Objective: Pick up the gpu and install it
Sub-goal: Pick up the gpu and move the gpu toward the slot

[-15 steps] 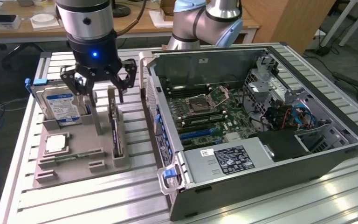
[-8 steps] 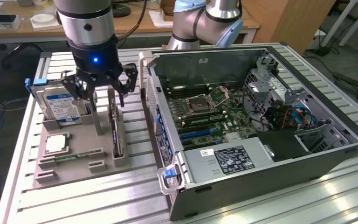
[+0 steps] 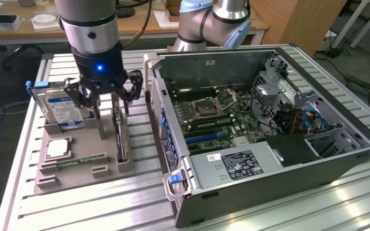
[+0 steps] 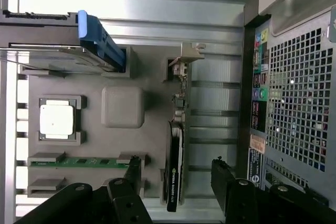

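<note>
I had the tool (image 3: 106, 107) hanging spread wide above the gpu (image 3: 118, 137), which stood on edge in its gray holder (image 3: 75, 171) beside the open computer case (image 3: 256, 185), neither picked up nor installed.

The exterior view looks down from high up and far back at the whole table (image 3: 269, 211). The wrist view looks straight down, close above the gray holder (image 4: 152, 129). Both see the holder (image 3: 82, 171), the gpu (image 3: 119, 139) (image 4: 175, 166) and the computer case (image 3: 339, 168) (image 4: 299, 87).
</note>
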### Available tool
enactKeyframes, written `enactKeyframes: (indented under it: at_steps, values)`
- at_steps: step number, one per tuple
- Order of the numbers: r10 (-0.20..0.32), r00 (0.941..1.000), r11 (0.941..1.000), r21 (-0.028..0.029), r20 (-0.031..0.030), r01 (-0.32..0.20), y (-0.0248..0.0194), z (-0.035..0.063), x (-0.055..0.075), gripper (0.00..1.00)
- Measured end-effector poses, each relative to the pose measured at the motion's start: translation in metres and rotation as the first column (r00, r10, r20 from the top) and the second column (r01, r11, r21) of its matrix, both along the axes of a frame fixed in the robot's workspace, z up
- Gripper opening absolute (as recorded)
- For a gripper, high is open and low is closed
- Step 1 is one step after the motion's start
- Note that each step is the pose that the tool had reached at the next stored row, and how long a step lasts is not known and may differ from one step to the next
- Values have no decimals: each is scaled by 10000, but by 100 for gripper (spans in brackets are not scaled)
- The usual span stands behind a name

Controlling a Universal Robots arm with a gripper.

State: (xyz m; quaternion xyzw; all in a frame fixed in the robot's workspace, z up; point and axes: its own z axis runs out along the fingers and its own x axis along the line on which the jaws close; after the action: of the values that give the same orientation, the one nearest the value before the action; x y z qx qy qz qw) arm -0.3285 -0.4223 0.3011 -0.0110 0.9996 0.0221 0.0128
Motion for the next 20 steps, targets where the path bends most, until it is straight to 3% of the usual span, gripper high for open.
enactKeyframes:
  at_steps: [20]
  values:
    - [-386, 9993, 9993, -1, -1, 386, -24, -153, 13, 65]
